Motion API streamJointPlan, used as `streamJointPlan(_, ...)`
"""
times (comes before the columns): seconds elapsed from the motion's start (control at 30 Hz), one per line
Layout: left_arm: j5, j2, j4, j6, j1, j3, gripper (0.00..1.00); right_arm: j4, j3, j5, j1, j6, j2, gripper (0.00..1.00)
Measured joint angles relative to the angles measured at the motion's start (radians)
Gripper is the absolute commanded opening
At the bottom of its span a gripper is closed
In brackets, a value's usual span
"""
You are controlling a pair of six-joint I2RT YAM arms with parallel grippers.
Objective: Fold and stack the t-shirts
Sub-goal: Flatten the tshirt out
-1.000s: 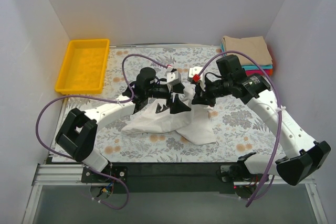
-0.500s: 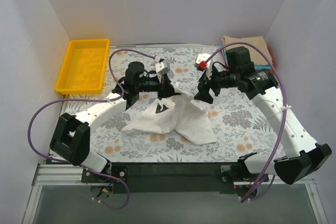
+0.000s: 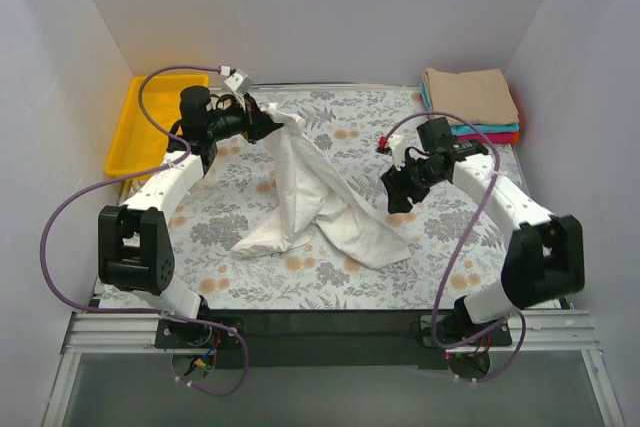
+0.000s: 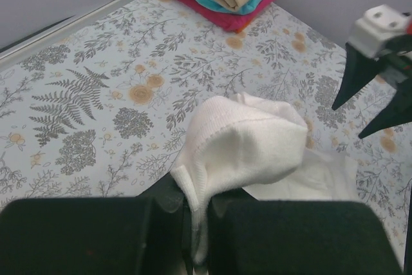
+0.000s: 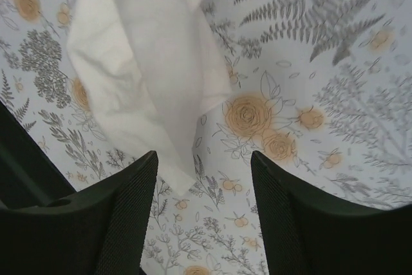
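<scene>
**Left gripper.** In the top view, the left gripper is located in the upper left of the frame, beside the yellow tray. It is closed tight on a bunched edge of the white t-shirt. In the left wrist view, the cloth is seen pinched in the narrow slot between the two black fingers at the bottom edge, with a rounded fold bulging above them.

**White t-shirt.** The shirt is lifted at its gripped end. From there it is draped down and to the right towards the middle of the frame. Its lower part is spread in two loose lobes on the floral table cover. It is not folded.

**Right gripper.** The right gripper is positioned right of centre, just beside the shirt's right lobe and apart from it. In the right wrist view, its fingers are set wide apart and nothing is held between them. Only the patterned cover and a tip of the shirt are visible in the gap.

**Folded stack.** A stack is placed in the upper right corner of the top view. The tan t-shirt is on top. The teal t-shirt and the red t-shirt are visible as edges beneath it.
</scene>
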Motion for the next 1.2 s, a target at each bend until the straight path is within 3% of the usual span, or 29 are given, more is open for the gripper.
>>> streamJointPlan(0.2,0.008,0.009,-0.018,0.034,0.025,0.001,0.00,0.000,-0.064,0.007,-0.036,0.029,0.185,0.58)
streamJointPlan(0.3,0.010,0.026,-0.020,0.040,0.040,0.001,0.00,0.002,-0.109,-0.030,-0.036,0.005,0.172,0.64)
streamJointPlan(0.5,0.013,0.066,-0.031,0.050,0.068,0.008,0.00,-0.016,-0.225,-0.063,-0.034,-0.092,0.064,0.63)
streamJointPlan(0.67,0.015,0.082,-0.037,0.051,0.070,0.021,0.00,0.006,-0.259,-0.047,-0.032,-0.132,0.100,0.60)
streamJointPlan(0.77,0.015,0.082,-0.039,0.054,0.069,0.028,0.00,0.038,-0.264,-0.020,-0.031,-0.127,0.155,0.53)
streamJointPlan(0.87,0.014,0.082,-0.044,0.056,0.072,0.038,0.00,0.078,-0.254,0.005,-0.031,-0.116,0.186,0.21)
streamJointPlan(0.9,0.014,0.082,-0.047,0.057,0.073,0.043,0.00,0.093,-0.254,0.020,-0.030,-0.111,0.193,0.02)
streamJointPlan(1.07,-0.001,0.082,-0.086,0.049,0.090,0.085,0.00,0.086,-0.234,0.061,-0.029,-0.101,0.177,0.01)
streamJointPlan(1.2,-0.080,0.082,-0.157,0.046,0.114,0.200,0.00,0.038,-0.095,0.124,-0.028,-0.109,0.076,0.01)
